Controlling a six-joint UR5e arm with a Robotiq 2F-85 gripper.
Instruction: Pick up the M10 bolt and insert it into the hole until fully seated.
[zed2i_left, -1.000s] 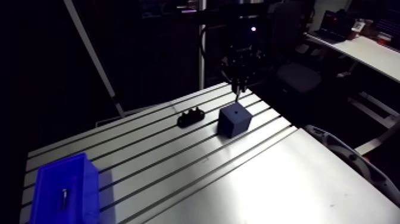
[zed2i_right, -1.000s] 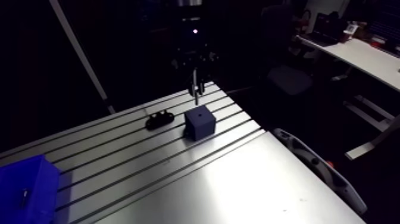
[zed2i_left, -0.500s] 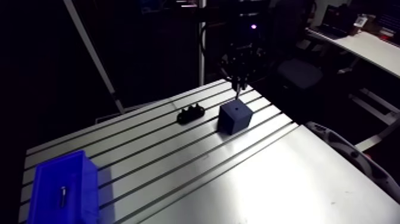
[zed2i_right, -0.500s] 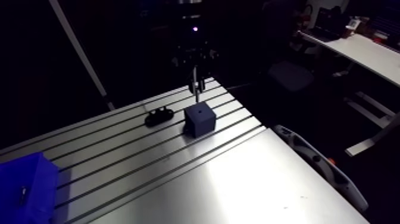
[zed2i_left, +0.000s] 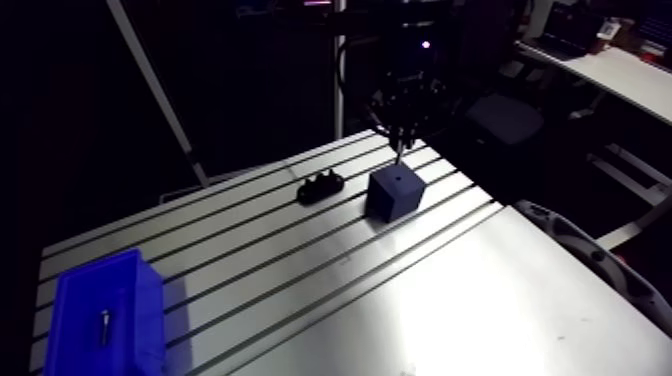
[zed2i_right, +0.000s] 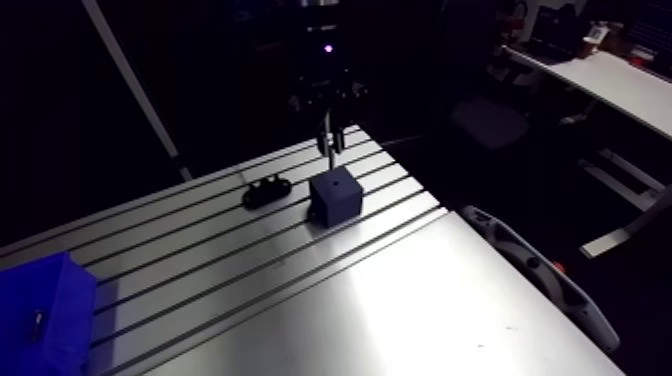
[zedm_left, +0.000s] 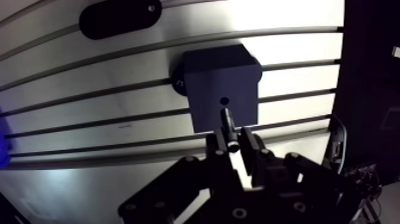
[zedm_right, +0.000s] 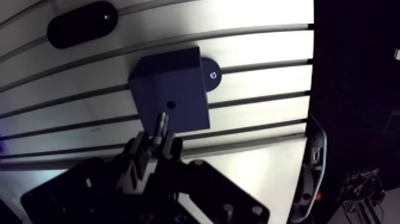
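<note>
Above the dark blue cube block (zedm_left: 217, 77), the black two-finger gripper (zedm_left: 234, 142) squeezes the grey metal bolt (zedm_left: 226, 119) pointing down, so it can drop into the round hole (zedm_left: 224, 100).

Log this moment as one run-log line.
gripper: shut on slim metal bolt | bolt: above hole in dark-blue cube block | seated: no

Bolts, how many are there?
2. One bolt is held in the gripper above the dark block; a second bolt lies in the blue bin. More may hide there.
</note>
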